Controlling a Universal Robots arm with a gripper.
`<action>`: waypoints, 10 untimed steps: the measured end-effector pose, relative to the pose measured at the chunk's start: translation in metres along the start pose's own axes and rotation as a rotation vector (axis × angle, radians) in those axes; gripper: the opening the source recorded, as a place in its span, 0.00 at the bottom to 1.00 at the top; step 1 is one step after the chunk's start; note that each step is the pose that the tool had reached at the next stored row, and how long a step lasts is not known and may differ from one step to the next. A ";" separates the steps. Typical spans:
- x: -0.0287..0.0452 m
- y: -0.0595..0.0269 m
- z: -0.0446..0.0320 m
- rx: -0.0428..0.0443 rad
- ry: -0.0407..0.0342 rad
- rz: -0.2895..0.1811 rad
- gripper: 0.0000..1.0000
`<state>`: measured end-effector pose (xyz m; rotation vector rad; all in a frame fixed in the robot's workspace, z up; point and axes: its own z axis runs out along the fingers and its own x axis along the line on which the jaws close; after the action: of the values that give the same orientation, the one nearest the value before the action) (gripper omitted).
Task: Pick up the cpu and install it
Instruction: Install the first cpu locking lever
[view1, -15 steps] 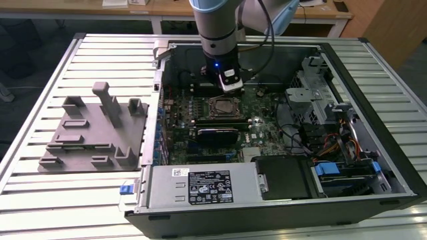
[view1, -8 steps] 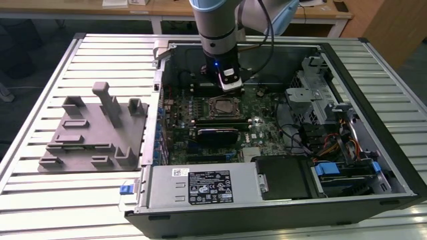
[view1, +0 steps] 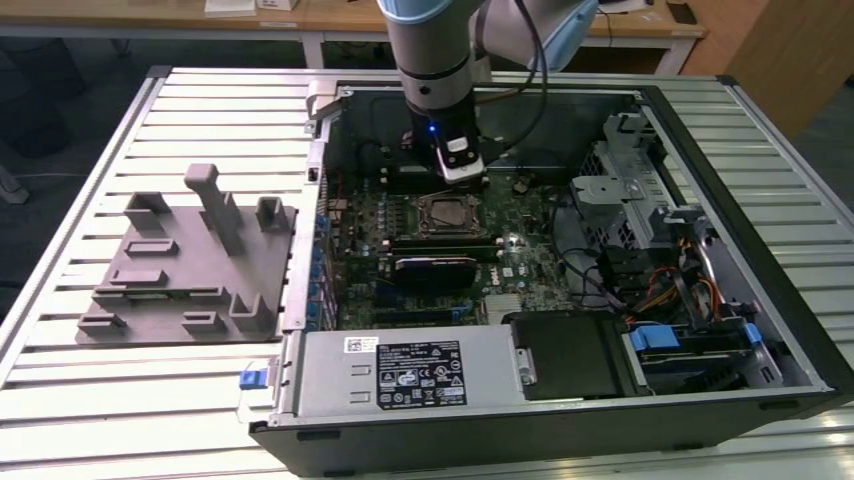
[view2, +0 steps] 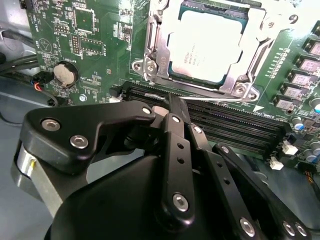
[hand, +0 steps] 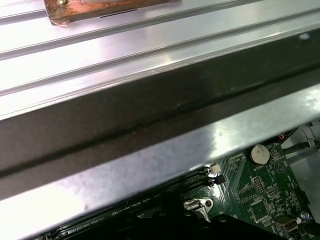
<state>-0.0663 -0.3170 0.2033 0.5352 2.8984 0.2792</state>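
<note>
The cpu (view2: 202, 47) lies flat inside the socket frame (view2: 156, 50), which keeps it aligned. We judge our gripper (view2: 175, 102) closed and empty, beside the memory slots (view2: 230, 125).

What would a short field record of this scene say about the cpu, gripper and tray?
cpu: lying in the socket, metal frame around it
gripper: over the motherboard near the socket, fingers shut, holding nothing
grey tray: on the table, exterior view's left of the computer case
</note>
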 end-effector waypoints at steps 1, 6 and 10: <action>0.0002 -0.0002 0.0003 0.0002 -0.0002 -0.001 0.11; 0.0018 -0.0005 0.0019 -0.0015 0.0009 -0.012 0.11; 0.0023 -0.0005 0.0029 -0.0014 0.0030 -0.027 0.11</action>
<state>-0.0679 -0.3162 0.2000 0.4949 2.9058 0.2784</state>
